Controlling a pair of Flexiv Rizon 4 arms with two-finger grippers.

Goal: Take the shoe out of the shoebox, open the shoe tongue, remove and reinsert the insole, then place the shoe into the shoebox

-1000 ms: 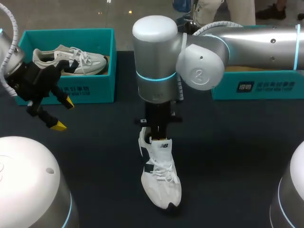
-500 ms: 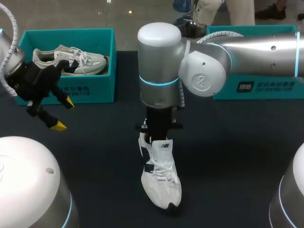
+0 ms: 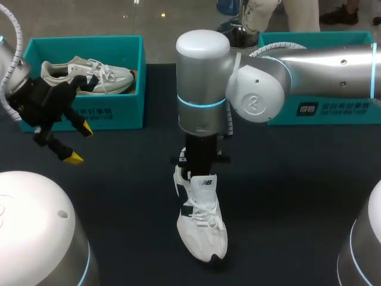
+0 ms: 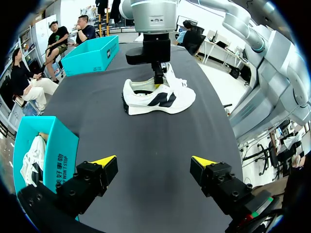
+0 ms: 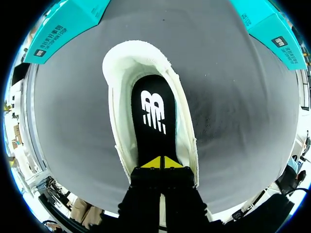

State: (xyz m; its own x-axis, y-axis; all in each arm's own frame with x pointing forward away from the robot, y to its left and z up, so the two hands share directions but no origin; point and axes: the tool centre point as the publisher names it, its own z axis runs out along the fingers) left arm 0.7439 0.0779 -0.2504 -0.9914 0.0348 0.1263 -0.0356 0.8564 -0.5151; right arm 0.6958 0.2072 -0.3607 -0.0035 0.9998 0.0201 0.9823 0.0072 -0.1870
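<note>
Dark table: 1 shoe; right fingers seemingly together.

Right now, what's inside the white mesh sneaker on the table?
A black insole with a white logo, and the right gripper, yellow tips together over it. Toward the toe the insole is covered by the gripper; whether the tips pinch it is not visible.

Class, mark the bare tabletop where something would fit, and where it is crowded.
Bare table lies between the white shoe and the right shoebox, and between shoe and left shoebox. Crowded at centre: the right arm stands over the shoe's heel.
</note>
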